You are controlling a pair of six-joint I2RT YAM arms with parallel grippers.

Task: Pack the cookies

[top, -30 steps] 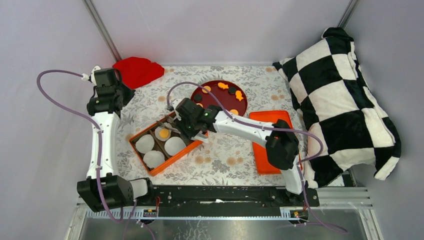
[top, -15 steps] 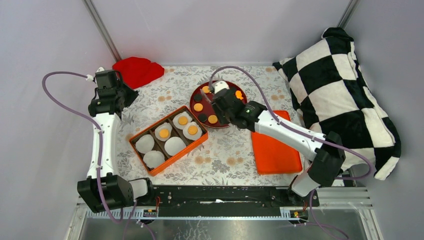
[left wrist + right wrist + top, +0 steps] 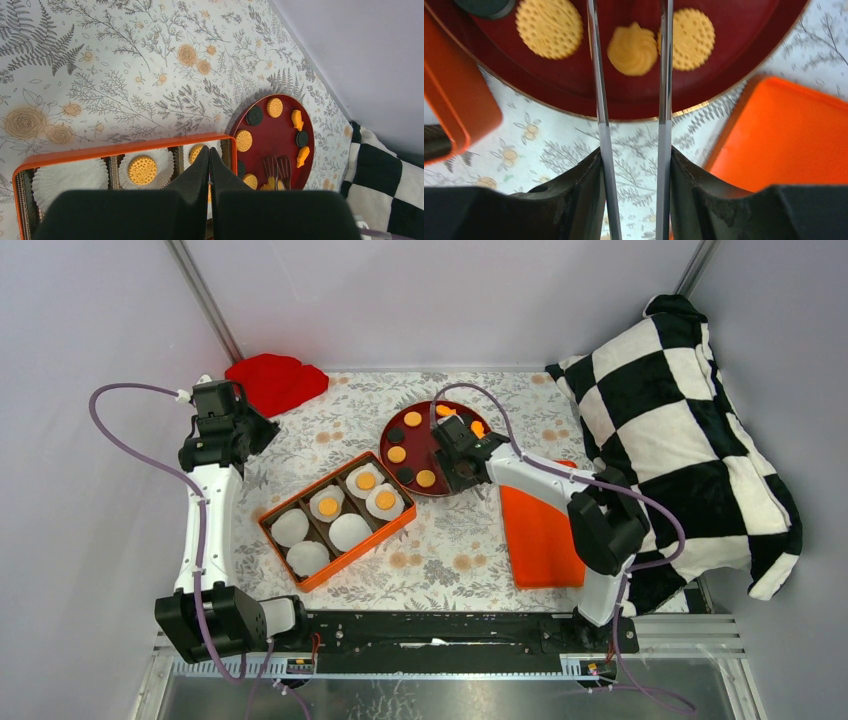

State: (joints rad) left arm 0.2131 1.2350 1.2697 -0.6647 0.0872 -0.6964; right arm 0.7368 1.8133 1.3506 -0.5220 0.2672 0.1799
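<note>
Working from the biggest things down, we see grey walls (image 3: 450, 300) closing the table at the back and the left, and a black-and-white checked pillow (image 3: 690, 430) filling its right edge. Between them the floral cloth (image 3: 450, 545) lies flat. It has bare room along the near edge, in the strip between box and lid, and at the far left beside a crumpled red cloth (image 3: 275, 382) in the back corner. An orange lid (image 3: 530, 540) lies just beside the pillow, with the right arm crossing above it. Left of centre sits the orange box (image 3: 365, 552), askew to the table edges, each of its six compartments holding a white liner (image 3: 350, 532). Just beyond its far corner is the dark red plate (image 3: 418, 450). The left gripper (image 3: 208, 162) hangs near the left wall, apart from the box, its fingers pressed together on nothing. The right gripper (image 3: 630, 20) is over the plate's near side with its thin fingers apart and a swirl-shaped cookie (image 3: 632, 48) between them; we cannot tell whether they touch it. Of the round cookies (image 3: 366, 480), three lie on liners in the box and four lie on the plate among dark biscuits (image 3: 396, 435).
</note>
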